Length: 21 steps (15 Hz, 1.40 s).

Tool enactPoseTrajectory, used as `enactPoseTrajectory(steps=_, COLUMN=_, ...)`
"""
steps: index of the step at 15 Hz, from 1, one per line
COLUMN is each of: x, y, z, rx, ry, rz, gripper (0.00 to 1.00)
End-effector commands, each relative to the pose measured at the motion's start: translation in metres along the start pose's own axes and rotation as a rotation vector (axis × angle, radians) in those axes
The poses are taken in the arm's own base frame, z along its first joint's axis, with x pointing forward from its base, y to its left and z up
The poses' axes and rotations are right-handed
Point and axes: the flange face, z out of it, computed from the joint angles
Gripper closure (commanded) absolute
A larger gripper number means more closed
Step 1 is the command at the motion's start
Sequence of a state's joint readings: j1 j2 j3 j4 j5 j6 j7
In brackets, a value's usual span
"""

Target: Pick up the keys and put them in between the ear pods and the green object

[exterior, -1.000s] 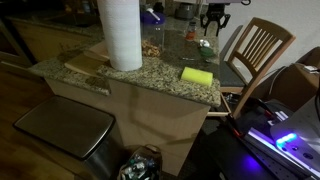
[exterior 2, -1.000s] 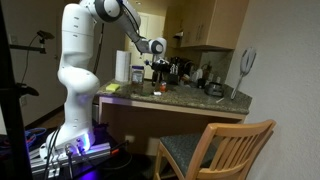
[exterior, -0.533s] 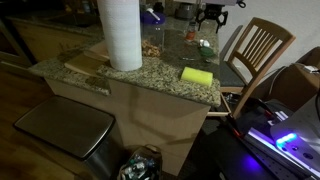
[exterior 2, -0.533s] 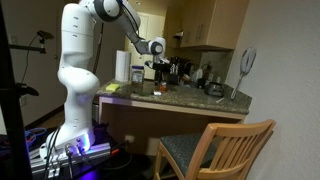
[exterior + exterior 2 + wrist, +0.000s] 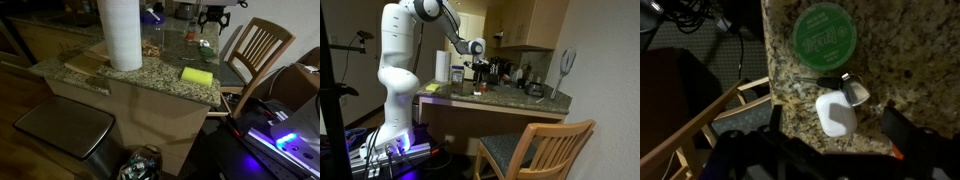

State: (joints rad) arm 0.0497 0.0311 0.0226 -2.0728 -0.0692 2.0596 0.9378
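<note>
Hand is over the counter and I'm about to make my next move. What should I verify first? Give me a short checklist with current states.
1. Hand empty, jaws apart: ok.
2. Hand above the counter, not touching it: ok.
3. Keys in sight in the wrist view: ok.
4. Keys lying between the green object and the ear pods: ok, so a regrasp looks unneeded.
5. Keys clear of the ear pods: cannot tell; they look touching or nearly so.
6. Chair out of the arm's way when it pulls back: cannot tell.
</note>
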Motion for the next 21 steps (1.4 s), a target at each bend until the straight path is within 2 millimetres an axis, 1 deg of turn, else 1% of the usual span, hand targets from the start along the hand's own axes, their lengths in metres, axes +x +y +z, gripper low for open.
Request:
enactPoseTrajectory(steps=1, x=-0.0031, y=0.0012, z=-0.002, rx=-0.023, ry=-0.04, rz=0.01, gripper=0.0)
enactPoseTrajectory(steps=6, x=-0.0017, y=-0.0014, z=-0.0024, rx=0.012, ry=-0.027, rz=0.018, gripper=0.0)
enactPoseTrajectory(steps=10, x=-0.0016, y=0.0006, z=-0.0003, rx=-0.005, ry=-0.027, rz=0.01, gripper=0.0)
enactPoseTrajectory(steps=11, x=-0.0012, y=0.0013, z=-0.0008, rx=-0.006, ry=-0.021, rz=0.03, gripper=0.0)
enactPoseTrajectory(steps=12, x=0.0008, y=0.0009, z=-0.0025, rx=0.01, ry=0.005, rz=0.054, gripper=0.0)
enactPoseTrajectory(steps=16, x=0.001, y=-0.004, z=-0.0039, rx=0.054, ry=0.003, rz=0.068, gripper=0.0)
enactPoseTrajectory(steps=21, x=-0.0013, y=-0.001, z=-0.0018, rx=0.008, ry=-0.02, rz=0.046, gripper=0.0)
